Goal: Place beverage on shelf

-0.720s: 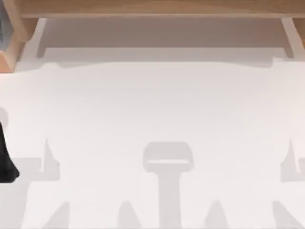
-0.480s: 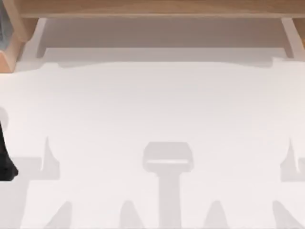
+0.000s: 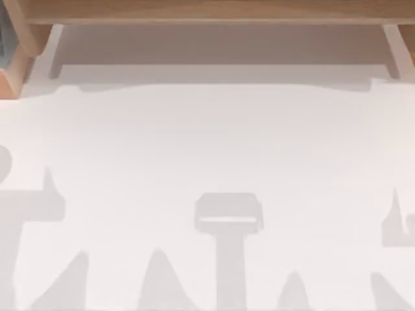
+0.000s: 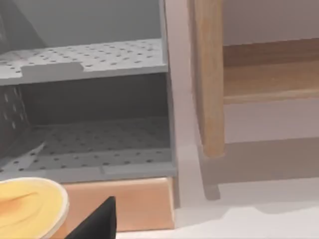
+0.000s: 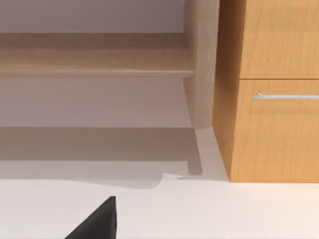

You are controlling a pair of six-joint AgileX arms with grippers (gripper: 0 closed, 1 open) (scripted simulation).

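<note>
The beverage (image 4: 27, 208) shows its pale yellow-orange round top and a strip of orange wall close under the left wrist camera. My left gripper (image 4: 75, 226) is not yet shut on it, one black finger (image 4: 97, 221) showing beside it. Beyond it stands the shelf, with a light-brown wooden upright (image 4: 208, 74) and its wide board (image 4: 271, 74). From above, the shelf (image 3: 207, 11) runs along the far edge of the white table. My right gripper (image 5: 97, 221) hangs parked over the table, facing the shelf's other upright (image 5: 202, 59).
A grey perforated rack (image 4: 89, 99) on a wooden base (image 4: 139, 201) stands just beside the shelf's left upright. A wooden cabinet (image 5: 269, 89) with a metal drawer handle (image 5: 286, 95) flanks the right upright. Arm shadows fall on the white tabletop (image 3: 207, 142).
The black left arm at the top view's left edge has moved out of the picture. Its shadow on the table has shifted up and grown.
</note>
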